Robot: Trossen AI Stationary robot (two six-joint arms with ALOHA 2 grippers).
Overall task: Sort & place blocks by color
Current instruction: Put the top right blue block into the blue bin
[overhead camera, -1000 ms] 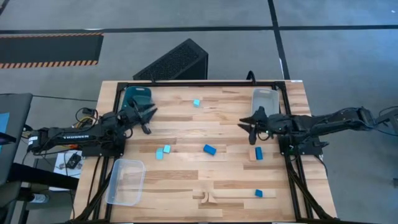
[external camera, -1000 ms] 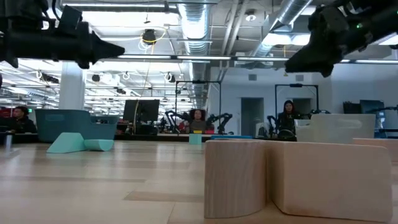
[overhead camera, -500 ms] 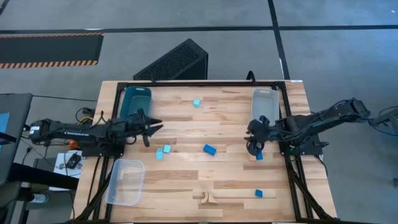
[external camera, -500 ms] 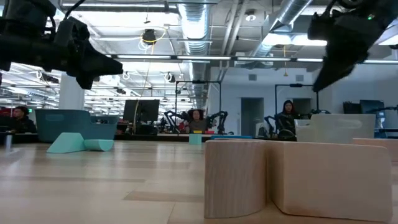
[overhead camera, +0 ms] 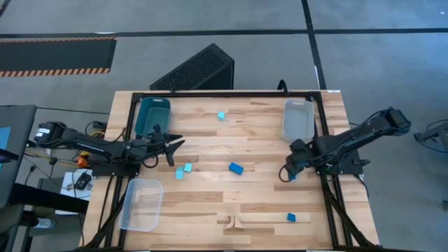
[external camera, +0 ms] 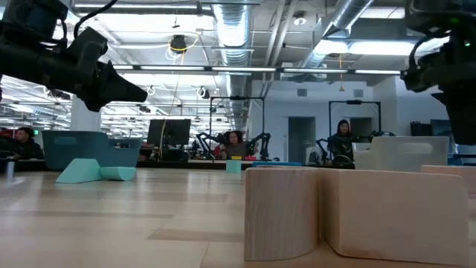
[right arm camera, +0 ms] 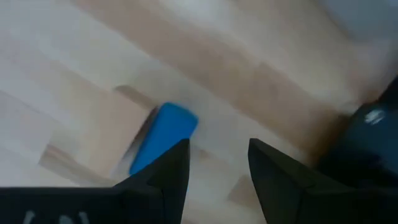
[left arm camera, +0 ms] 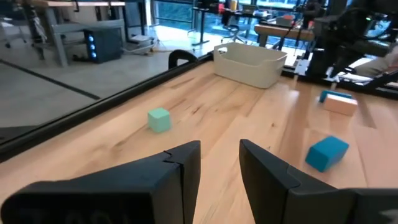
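Blocks lie scattered on the wooden table. A turquoise cube (overhead camera: 221, 115) sits toward the far edge, and two turquoise blocks (overhead camera: 183, 171) lie close to my left gripper (overhead camera: 171, 145). That gripper hovers open on the table's left side; its wrist view shows the far turquoise cube (left arm camera: 159, 119) and a dark blue block (left arm camera: 326, 152). The same dark blue block (overhead camera: 236, 168) lies mid-table, another (overhead camera: 291, 218) near the near edge. My right gripper (overhead camera: 285, 175) is open, pointing down just over a dark blue brick (right arm camera: 165, 138), which it mostly hides from above.
A dark teal tray (overhead camera: 152, 112) stands at the far left, a grey-white tray (overhead camera: 299, 119) at the far right, a clear tray (overhead camera: 142, 203) at the near left. Pale wood blocks (overhead camera: 234, 222) rest at the near edge and loom large in the low view (external camera: 297, 212).
My right gripper has swung toward the near edge, tipped to point down, and dropped over the dark blue brick on the right side. My left gripper has moved a little toward the near edge and lower, nearing the two turquoise blocks. No block has moved.
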